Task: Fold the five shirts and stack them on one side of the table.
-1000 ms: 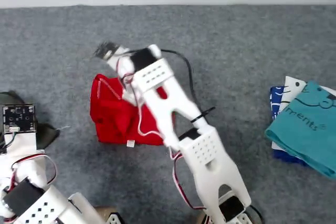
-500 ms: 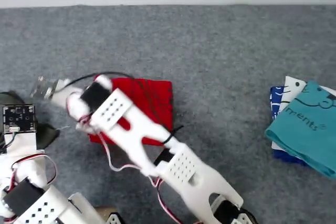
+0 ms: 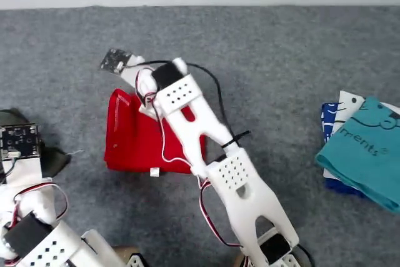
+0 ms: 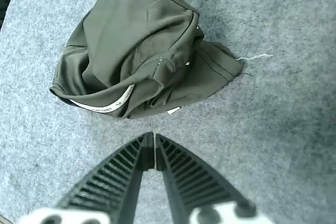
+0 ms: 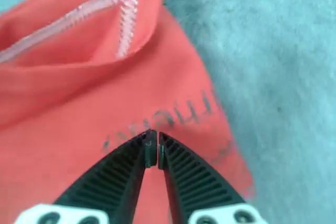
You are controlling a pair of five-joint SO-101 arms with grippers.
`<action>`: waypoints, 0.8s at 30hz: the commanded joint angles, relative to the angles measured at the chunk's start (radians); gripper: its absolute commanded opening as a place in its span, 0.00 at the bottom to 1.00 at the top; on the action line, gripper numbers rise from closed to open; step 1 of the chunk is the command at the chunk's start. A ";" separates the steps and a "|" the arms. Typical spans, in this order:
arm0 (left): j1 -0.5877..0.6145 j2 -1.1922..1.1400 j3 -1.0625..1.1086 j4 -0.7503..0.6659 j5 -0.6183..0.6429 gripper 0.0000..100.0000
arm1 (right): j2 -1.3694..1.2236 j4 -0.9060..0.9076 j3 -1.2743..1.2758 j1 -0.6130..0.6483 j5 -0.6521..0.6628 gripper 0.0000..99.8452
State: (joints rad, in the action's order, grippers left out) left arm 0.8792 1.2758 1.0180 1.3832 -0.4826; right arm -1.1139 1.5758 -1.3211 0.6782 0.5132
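Note:
A red shirt (image 3: 131,142) lies folded left of the table's middle, and in the right wrist view the red shirt (image 5: 79,108) shows its white-stitched collar. My right gripper (image 5: 152,149) is shut, its tips down at the red fabric near some dark print; whether it pinches cloth I cannot tell. The right arm (image 3: 187,117) stretches from the near edge over the shirt's far part. A crumpled dark olive shirt (image 4: 136,51) lies at the far left (image 3: 55,159). My left gripper (image 4: 154,153) hangs shut over bare table just beside it.
At the right edge is a stack with a teal shirt (image 3: 365,151) on top of a white one (image 3: 345,107) and a blue one (image 3: 328,120). The grey felt table (image 3: 281,60) has free room along the far side and between the red shirt and the stack.
The right arm swung out to the left past the red shirt, then came back over its far part. The shirt's outline changed only slightly. The left arm barely moved.

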 commanded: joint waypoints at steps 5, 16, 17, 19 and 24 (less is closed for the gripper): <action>0.002 0.000 -0.008 -0.021 0.012 0.02 | -0.002 -0.213 -0.069 0.159 0.012 0.01; 0.002 0.000 -0.007 -0.021 0.014 0.02 | -0.001 -0.236 -0.206 0.180 0.012 0.01; 0.002 0.000 -0.007 -0.021 0.014 0.02 | -0.002 -0.236 -0.224 0.160 0.012 0.01; 0.002 0.000 -0.007 -0.021 0.014 0.02 | -0.008 -0.237 -0.242 0.120 0.012 0.01; 0.002 0.000 -0.007 -0.021 0.014 0.02 | -0.002 -0.165 -0.244 0.031 0.011 0.01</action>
State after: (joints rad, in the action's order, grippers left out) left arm 0.8792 1.2758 1.0180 1.3832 -0.4764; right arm -1.1416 1.3625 -1.5129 0.7626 0.5209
